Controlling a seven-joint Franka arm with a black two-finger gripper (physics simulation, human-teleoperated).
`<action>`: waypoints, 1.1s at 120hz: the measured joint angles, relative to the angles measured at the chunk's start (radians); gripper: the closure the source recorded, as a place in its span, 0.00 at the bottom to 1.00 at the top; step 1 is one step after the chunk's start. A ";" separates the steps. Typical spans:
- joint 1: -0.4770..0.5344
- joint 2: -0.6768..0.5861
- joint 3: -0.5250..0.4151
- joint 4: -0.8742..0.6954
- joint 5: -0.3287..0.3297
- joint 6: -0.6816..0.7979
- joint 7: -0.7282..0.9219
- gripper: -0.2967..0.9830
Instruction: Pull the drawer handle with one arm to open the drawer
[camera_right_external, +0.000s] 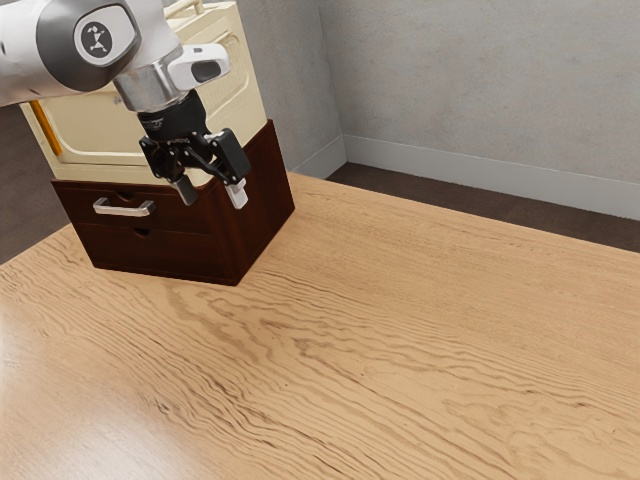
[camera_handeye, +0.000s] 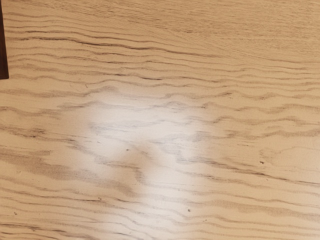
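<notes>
Exterior view: your gripper (camera_right_external: 212, 192) stands wide, its two fingers well apart, pointing downward and tilted. It appears in front of the upper part of the dark brown cabinet (camera_right_external: 262, 205), near the corner where the front meets the side. The drawer handle (camera_right_external: 124, 209), a silver bar, lies toward the exterior view's left from your gripper, apart from both fingers. It is mounted across the upper drawer (camera_right_external: 181, 217), whose front appears flush with the cabinet. Below it you have the lower drawer (camera_right_external: 165, 252), with a small notch in its top edge. Above the dark cabinet rises a cream-coloured unit (camera_right_external: 92, 142), partly behind your arm, with an orange strip (camera_right_external: 46, 127) at its side. The cabinet rests on the wood-grained table (camera_right_external: 400, 350), and a grey wall (camera_right_external: 480, 90) stands beyond. Wrist view: your camera faces the tabletop, which carries a pale patch of glare; a dark brown edge (camera_handeye: 3, 47) lies at the border, and which part it belongs to cannot be told.
</notes>
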 joint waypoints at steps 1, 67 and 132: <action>0.000 0.000 0.000 0.000 0.000 0.000 0.000 0.23; 0.028 -0.127 0.226 0.252 0.008 -0.030 0.539 0.23; 0.031 0.025 0.353 0.135 -0.007 0.092 1.194 0.23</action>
